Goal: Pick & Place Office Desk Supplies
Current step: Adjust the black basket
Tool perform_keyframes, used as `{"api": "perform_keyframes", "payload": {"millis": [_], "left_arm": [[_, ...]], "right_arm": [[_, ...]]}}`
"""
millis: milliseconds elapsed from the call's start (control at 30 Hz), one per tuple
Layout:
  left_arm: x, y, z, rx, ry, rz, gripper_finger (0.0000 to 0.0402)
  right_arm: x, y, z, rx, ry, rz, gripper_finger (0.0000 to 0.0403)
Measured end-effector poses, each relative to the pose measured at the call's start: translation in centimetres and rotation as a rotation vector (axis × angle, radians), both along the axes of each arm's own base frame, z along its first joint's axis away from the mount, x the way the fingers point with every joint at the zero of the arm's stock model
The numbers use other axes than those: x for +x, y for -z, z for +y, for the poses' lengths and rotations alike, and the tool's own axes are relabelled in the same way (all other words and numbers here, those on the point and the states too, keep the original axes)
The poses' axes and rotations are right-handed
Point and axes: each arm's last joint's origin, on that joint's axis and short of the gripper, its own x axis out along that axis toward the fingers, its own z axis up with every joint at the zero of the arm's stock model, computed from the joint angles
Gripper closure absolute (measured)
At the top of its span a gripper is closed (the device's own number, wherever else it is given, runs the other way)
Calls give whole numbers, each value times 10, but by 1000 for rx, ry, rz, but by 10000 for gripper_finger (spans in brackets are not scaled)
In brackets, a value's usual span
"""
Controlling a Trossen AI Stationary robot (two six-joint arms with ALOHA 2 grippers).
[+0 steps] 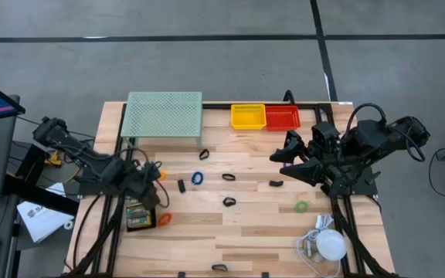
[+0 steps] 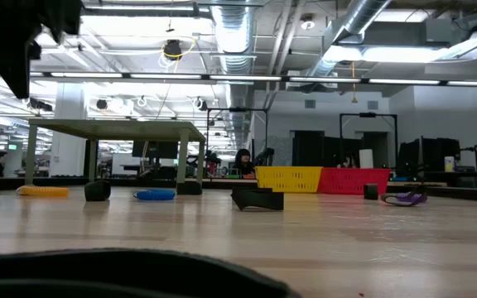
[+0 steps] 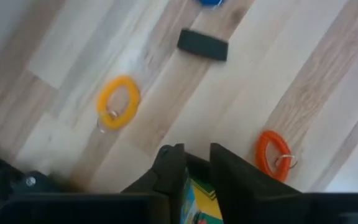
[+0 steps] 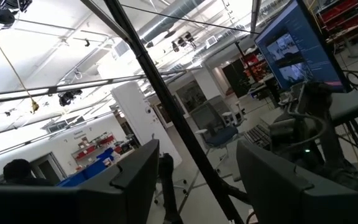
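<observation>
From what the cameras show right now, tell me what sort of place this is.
Probably an industrial robotics lab or workshop, not an office. Exposed ceiling ducts and strip lighting run overhead, a large monitor and workstations stand beyond the wooden table, and the floor is bare grey concrete.

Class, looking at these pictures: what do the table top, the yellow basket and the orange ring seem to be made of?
Table top: wood, pale planks with visible grain and a smooth matte finish.
Yellow basket: probably moulded plastic, with a bright uniform colour and slotted walls.
Orange ring: likely coiled plastic or rubber, slightly glossy, with a small metal loop attached.
</observation>
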Motion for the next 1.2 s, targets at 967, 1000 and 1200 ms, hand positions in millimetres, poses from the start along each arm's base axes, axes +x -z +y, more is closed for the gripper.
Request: {"api": "perform_keyframes", "payload": {"millis": [967, 1000, 1200], "left_arm": [[47, 37, 24, -283, -618, 201, 227], [47, 38, 24, -288, -638, 196, 223], [52, 44, 22, -308, -720, 218, 223]], "right_arm": [[-11, -2, 0, -25, -89, 10, 191], [-13, -3, -1, -25, -95, 4, 191], [-22, -7, -4, -31, -131, -16, 191]]}}
